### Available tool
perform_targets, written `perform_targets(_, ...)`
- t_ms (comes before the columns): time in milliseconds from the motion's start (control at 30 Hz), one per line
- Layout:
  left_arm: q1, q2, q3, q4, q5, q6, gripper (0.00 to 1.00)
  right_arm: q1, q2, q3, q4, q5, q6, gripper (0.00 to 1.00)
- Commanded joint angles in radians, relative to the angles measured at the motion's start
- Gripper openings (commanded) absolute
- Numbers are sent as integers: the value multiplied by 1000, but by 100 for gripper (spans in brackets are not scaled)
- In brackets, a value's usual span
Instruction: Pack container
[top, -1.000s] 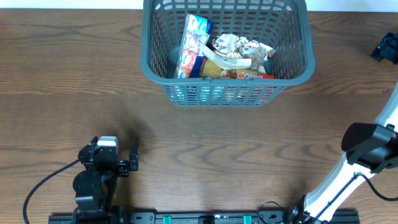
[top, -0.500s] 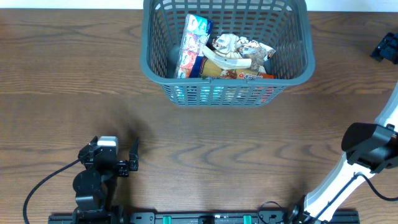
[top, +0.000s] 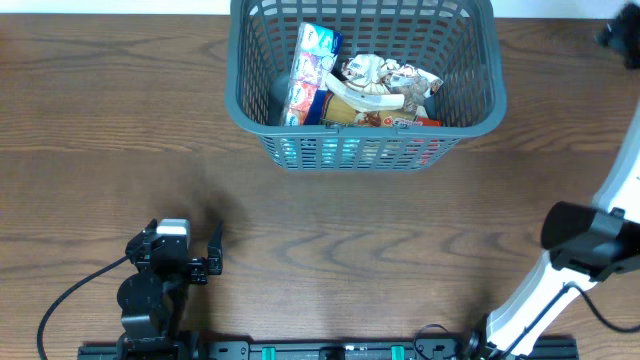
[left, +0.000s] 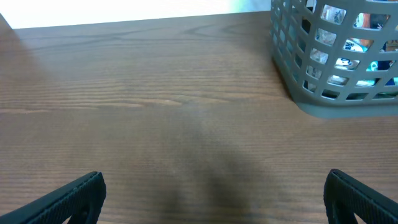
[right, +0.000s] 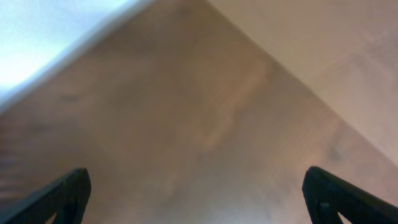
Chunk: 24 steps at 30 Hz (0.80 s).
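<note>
Two open grippers, one part-filled basket

Several snack packets already lie in the grey basket, which sits at the far middle of the wooden table. A tall blue-and-white packet leans on its left side, and the crumpled ones are piled to its right.

The basket looks stiff and fairly light. Its thick rim is probably the safest place to take hold, since the slotted walls could catch a finger. The packets look soft, crinkly and slippery, so an edge pinch would suit them best.

The left gripper is near the front left, well apart from the basket, with its jaws wide and empty. The right gripper is off at the far right corner, also spread with nothing held. No loose packet shows on the table, and nothing blocks the way to the basket.
</note>
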Motion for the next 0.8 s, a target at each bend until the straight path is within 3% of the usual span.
perform_targets(0,7,-8,-14,-19,7,-13,99,117,-138,-25,102,-15,-124,99)
perform_targets(200,7,-8,-14,-19,8,-13,99,327,-340,-266,366,-9,-344,99)
perform_targets(400,7,-8,-14,-19,8,-13,99,419,-611,-672,553,7,-334,99)
perform_targets(767,7,-8,-14,-19,8,-13,99,422,-1131,-1410,699,-1,-275,99)
